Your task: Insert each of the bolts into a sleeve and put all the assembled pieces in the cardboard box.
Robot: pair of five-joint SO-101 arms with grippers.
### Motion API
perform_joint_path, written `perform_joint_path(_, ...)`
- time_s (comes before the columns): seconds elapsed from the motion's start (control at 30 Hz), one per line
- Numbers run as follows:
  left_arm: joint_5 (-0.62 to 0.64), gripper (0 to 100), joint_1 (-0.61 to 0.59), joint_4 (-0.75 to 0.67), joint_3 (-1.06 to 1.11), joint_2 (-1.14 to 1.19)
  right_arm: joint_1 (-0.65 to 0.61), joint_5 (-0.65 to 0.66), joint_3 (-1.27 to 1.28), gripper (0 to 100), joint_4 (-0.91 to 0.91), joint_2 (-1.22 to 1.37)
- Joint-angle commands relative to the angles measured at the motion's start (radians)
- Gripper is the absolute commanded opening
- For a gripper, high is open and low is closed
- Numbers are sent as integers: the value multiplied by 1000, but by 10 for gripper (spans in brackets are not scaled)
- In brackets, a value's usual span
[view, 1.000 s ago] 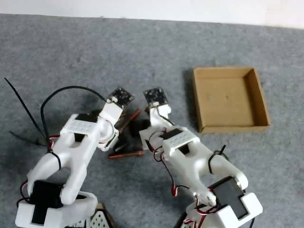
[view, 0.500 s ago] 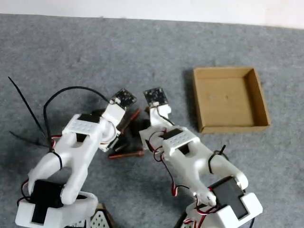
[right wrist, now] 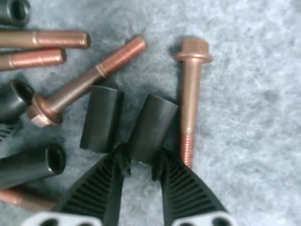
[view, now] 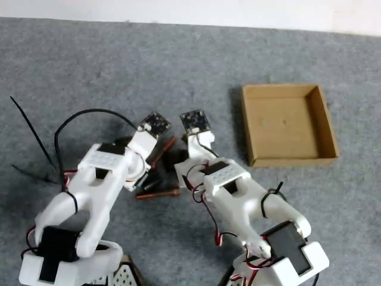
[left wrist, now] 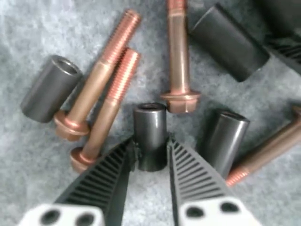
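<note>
1. While both arms sit over the pile [view: 158, 193] of bolts and sleeves, well apart from the cardboard box [view: 292, 161] and off one of its side walls, the box holds nothing, so I read this as the pick stage
2. left gripper [left wrist: 151, 142]: this arm is the farther one from the box. Its jaws are clamped across the body of sleeve A [left wrist: 150, 125], roughly mid-length, bore end pointing away from the wrist. That grip looks sound to me
3. Lift sleeve A straight up. A side bolt [left wrist: 106, 109] and a spare sleeve [left wrist: 225, 139] flank it closely, and the head of a flanged bolt [left wrist: 178, 56] sits just off its far end. Any sideways drag would likely stir the pile
4. right gripper [right wrist: 140, 157]: this arm is the nearer one to the box. Its jaws are shut and empty just short of the end of sleeve B [right wrist: 153, 120], so I expect it to stay put on lift. Better to open and bite nearer mid-length
5. Two sleeves can't mate, so one arm needs a bolt. My pick: right goes for the long bolt [right wrist: 190, 94] lying along sleeve B, gripped near the head with the thread left free
6. Mate on the box side of the pile with axes lined up, so the carry to the box is short
</note>
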Motion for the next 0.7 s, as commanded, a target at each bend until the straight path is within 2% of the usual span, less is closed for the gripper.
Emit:
perform_joint_path(0.0, -5, 6, -12, -8, 67, -104, 45, 3, -24, 6, -22, -5)
perform_joint_path(0.1, -5, 6, -12, -97, 182, -248, 45, 6, -24, 6, -22, -5)
perform_joint_path(0.27, -5, 6, -13, -158, 358, -542, 45, 6, -24, 6, -22, -5)
perform_joint_path(0.47, -3, 6, -24, -170, 490, -814, 45, 6, -24, 6, -22, -5)
perform_joint_path(0.67, 3, 6, -74, -169, 544, -960, 45, 8, -24, 6, -24, -5)
